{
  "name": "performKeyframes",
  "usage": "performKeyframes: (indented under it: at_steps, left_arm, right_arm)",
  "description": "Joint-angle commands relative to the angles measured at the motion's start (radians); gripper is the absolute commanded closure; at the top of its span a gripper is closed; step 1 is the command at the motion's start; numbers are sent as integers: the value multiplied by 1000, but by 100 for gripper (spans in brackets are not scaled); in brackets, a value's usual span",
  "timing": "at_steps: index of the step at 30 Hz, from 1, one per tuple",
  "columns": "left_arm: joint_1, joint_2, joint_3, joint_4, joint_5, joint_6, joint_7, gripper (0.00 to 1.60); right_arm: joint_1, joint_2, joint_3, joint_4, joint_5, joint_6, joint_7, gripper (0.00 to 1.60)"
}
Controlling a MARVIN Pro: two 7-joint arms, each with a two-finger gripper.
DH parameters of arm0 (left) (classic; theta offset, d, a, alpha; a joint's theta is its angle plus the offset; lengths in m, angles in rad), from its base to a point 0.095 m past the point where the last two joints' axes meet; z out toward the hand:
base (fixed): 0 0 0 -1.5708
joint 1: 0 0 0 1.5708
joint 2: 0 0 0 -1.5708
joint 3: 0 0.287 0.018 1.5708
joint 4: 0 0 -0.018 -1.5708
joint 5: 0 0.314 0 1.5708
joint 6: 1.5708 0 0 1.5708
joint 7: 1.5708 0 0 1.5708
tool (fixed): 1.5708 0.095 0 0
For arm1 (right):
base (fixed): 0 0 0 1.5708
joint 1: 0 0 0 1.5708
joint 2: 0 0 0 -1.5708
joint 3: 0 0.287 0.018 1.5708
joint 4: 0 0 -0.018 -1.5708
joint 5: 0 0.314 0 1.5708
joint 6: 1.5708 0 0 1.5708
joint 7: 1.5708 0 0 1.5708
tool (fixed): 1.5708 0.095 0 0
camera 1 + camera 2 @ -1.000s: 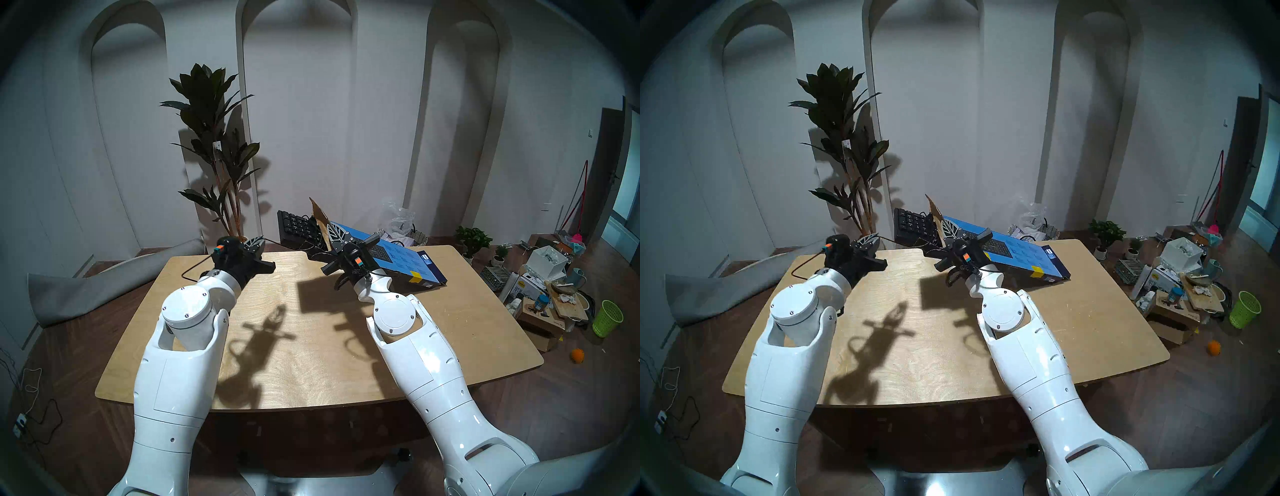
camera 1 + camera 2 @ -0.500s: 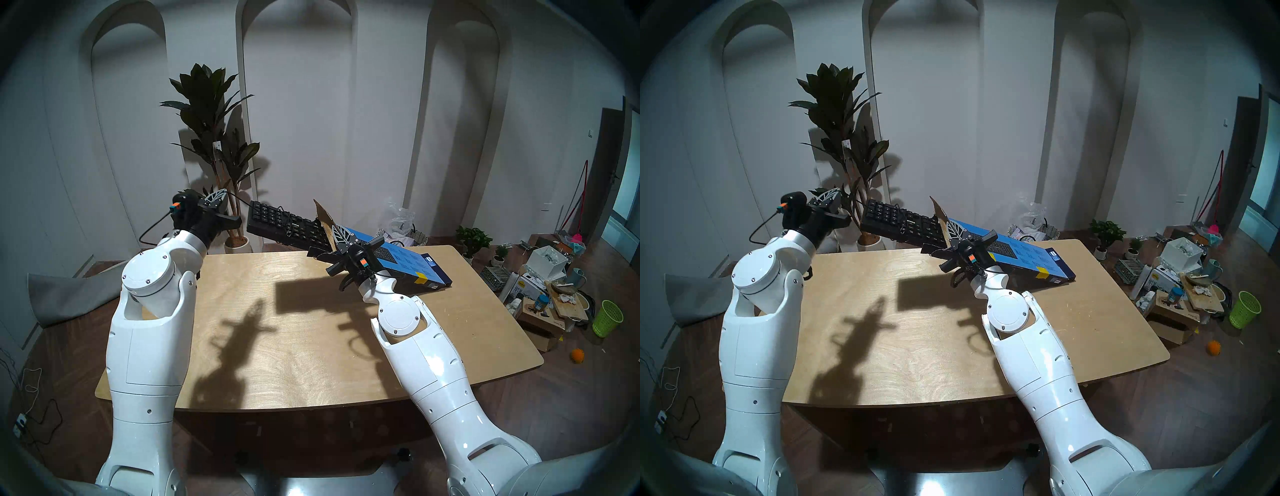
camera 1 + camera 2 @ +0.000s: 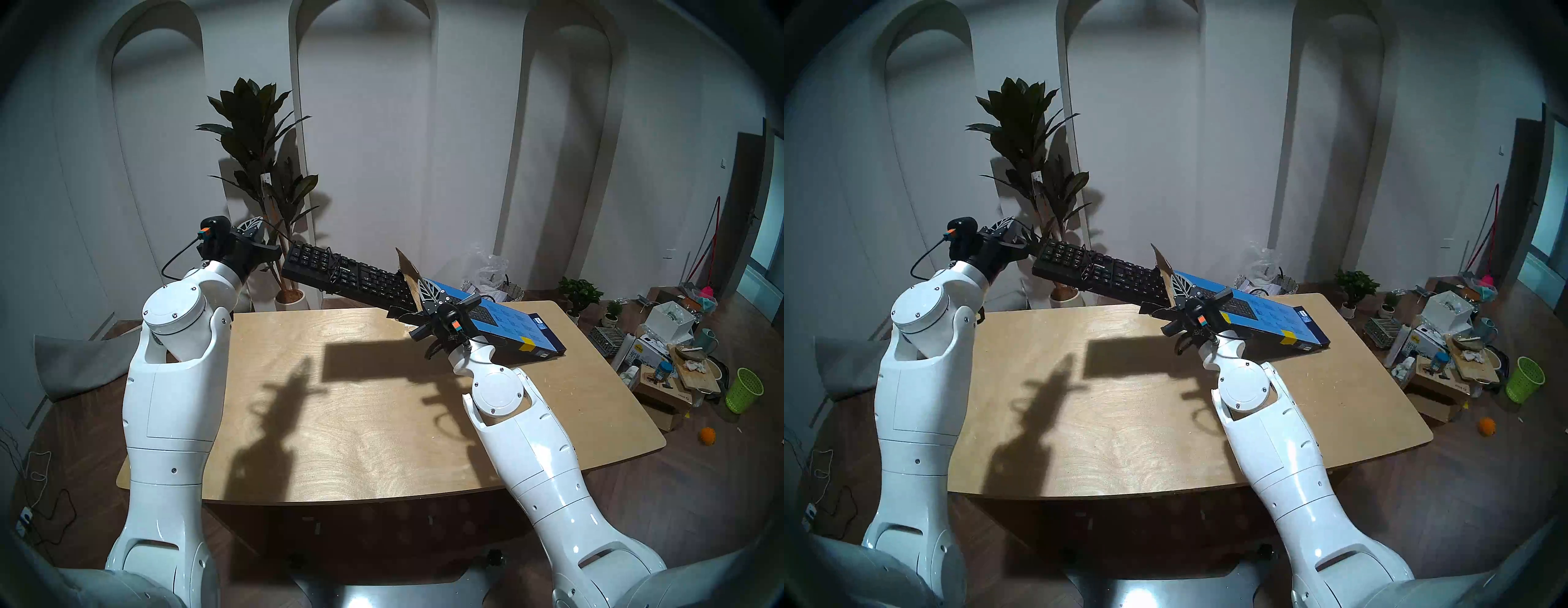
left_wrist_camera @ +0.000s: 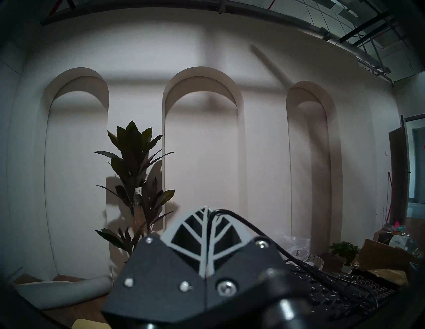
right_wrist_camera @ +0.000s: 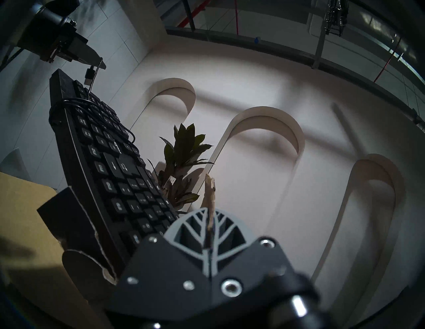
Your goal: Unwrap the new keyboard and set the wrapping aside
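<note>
The black keyboard [image 3: 356, 278] sticks out of the open left end of the blue cardboard box [image 3: 509, 322], in the air over the table's back edge; it also shows in the head right view [image 3: 1106, 271]. My left gripper [image 3: 256, 221] is shut on the keyboard's thin black USB cable [image 4: 232, 214], up and to the left of the keyboard. My right gripper [image 3: 424, 286] is shut on the box's brown inner flap [image 5: 209, 197] and holds that end raised. The box's right end [image 3: 1306, 339] rests on the table. The keyboard's right part is hidden inside the box.
The wooden table [image 3: 382, 403] lies below both arms. A tall potted plant [image 3: 259, 140] stands behind the left gripper. A grey rolled mat [image 3: 85, 361] lies on the floor at left. Boxes, small plants and a green basket [image 3: 743, 389] crowd the floor at right.
My left gripper has risen and moved left with the cable, and the keyboard has slid much further out of the box. My right gripper and the box have shifted slightly right.
</note>
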Motion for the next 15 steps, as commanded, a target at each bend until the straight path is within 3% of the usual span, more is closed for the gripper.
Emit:
performKeyframes:
  at_steps: [1,5,15]
  left_arm:
    - [-102,55,-12,-9,18,-10,8,160]
    - [-144,63,-14,7,27,-2,4,160]
    - [-157,71,-24,3,10,15,-18,160]
  right_arm:
    - [-23,30,34,-36,11,-17,-10,160]
    - [-32,35,39,-38,15,-18,-8,160]
    - [-34,25,30,-42,19,-19,-7,160]
